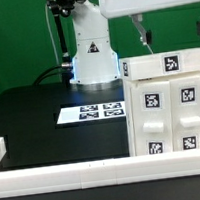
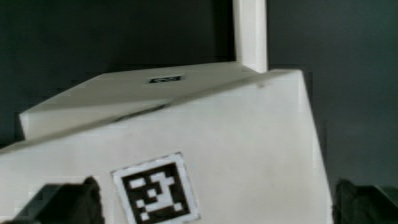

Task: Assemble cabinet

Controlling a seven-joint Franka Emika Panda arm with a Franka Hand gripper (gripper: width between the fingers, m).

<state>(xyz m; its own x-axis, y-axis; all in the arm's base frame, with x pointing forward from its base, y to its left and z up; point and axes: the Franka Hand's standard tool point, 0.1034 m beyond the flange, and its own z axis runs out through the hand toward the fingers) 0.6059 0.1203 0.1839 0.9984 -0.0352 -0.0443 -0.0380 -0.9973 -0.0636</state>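
From my remote seat, the biggest thing on the black table (image 1: 39, 110) is the cabinet (image 1: 170, 115), a tall white boxy body standing at the exterior view's right, close behind the long low white rail (image 1: 96, 172) that borders the near edge. The exterior view gives me the whole layout: the robot arm's white base (image 1: 91, 59) at the back, the flat marker board (image 1: 91, 112) lying near the middle of the table, and the cabinet's front with its black-and-white square tags in two columns, plus one more tag (image 1: 171, 65) on top. The wrist view shows none of that; instead it fills with a slanted white face of the cabinet (image 2: 178, 130) seen close up, carrying a single square tag (image 2: 155, 193) and a small dark mark near its upper edge (too blurred for me to read). I find no legible words or brand anywhere, only the tag patterns. The gripper (image 2: 201, 205) appears in both views, in the wrist view with its two dark fingertips (image 2: 57, 204) spread wide on either side of that white face; I cannot tell if they touch it.
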